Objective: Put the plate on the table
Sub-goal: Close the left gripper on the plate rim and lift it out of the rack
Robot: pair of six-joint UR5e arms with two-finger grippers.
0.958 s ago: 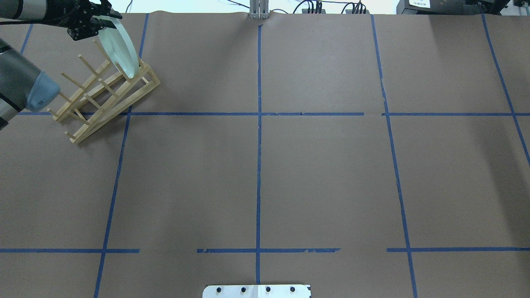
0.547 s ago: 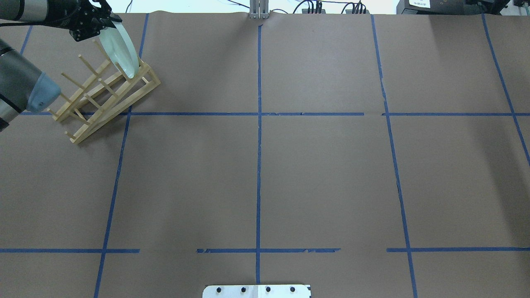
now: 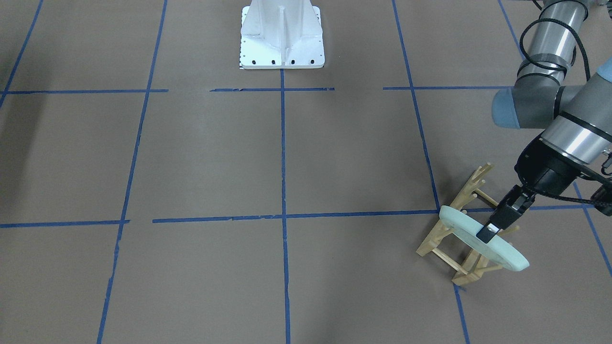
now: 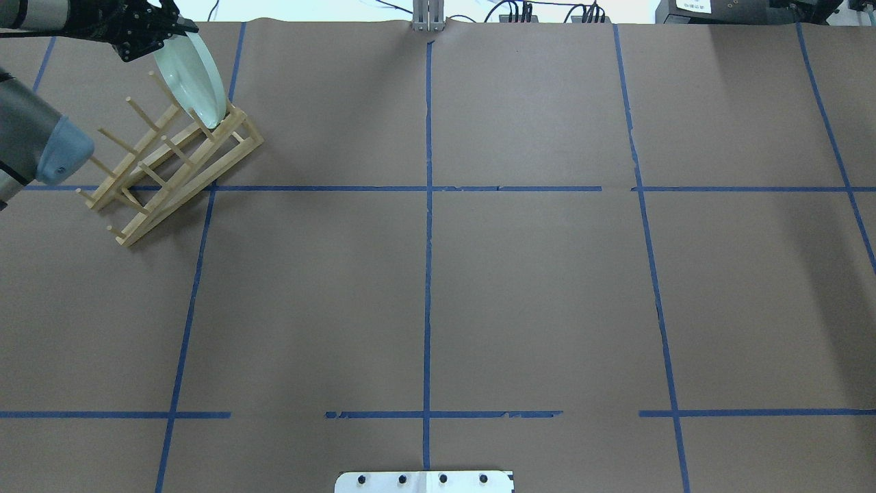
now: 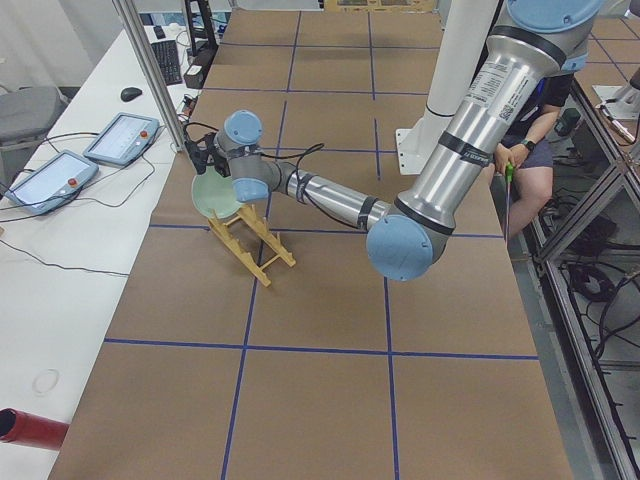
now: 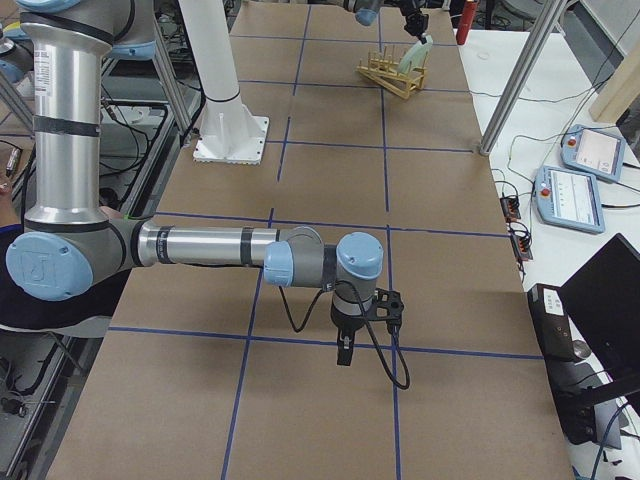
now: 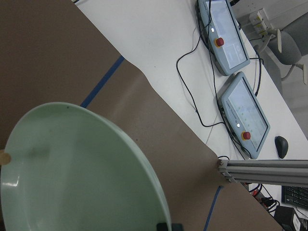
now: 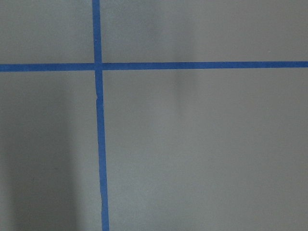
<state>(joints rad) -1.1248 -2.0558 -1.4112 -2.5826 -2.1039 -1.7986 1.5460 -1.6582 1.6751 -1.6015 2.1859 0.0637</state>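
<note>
Plate: round pale mint-green glazed plate (image 4: pixel 188 79), standing on edge in the far end slot of the wooden peg rack (image 4: pixel 229 161), bottom rim down between the pegs.
Left jaws: closed tight on the plate's top rim, at the tip of the grey left arm (image 4: pixel 41 144).
Right jaws: wide open; seen only small from the side, hanging low over the counter on the right arm (image 6: pixel 200 245), far from the plate.
Just changed: plate top pulled up and tipped back a bit compared with a second ago; near end of the rack swung a little too.
What that means: lift begun, but plate not free yet. Looks like rubbing on the pegs and dragging the rack along. Not on the counter yet.
Edges: rack and plate near the far left corner of the brown paper counter with blue tape lines (image 4: pixel 520 287); far edge just behind the plate, with a white desk and grey touch screens (image 7: pixel 228 36) past it.
Open room: wide stretch of brown counter toward the middle, good for laying the plate flat.
Careful bit: likely best straight up first to clear the pegs, then away from the edge, or the rack may tip.
</note>
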